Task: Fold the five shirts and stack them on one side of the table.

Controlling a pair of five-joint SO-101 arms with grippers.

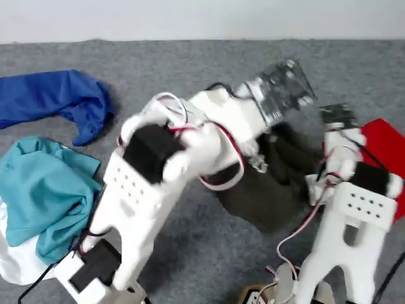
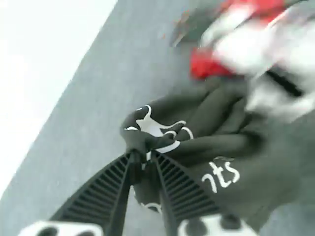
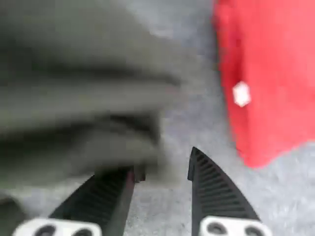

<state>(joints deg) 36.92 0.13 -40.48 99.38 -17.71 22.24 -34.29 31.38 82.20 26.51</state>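
Observation:
A dark grey shirt (image 1: 269, 190) with white print lies bunched between the two arms. My left gripper (image 2: 143, 156) is shut on a printed fold of the dark shirt (image 2: 216, 142), and its arm (image 1: 190, 145) stretches across the middle of the table. My right gripper (image 3: 162, 164) stands open at the dark shirt's edge (image 3: 74, 98), one finger against the cloth, with the red shirt (image 3: 266, 73) just beside it. That red shirt (image 1: 387, 147) lies at the table's right side. A blue shirt (image 1: 57, 98) and a teal shirt (image 1: 44, 190) on a white one (image 1: 16, 263) lie at the left.
Grey carpet-like cloth (image 1: 190, 63) covers the table, bare along the back. The right arm's base (image 1: 354, 221) stands at the front right, with cables near the front edge. The right arm (image 2: 261, 44) shows blurred close behind the left gripper's hold.

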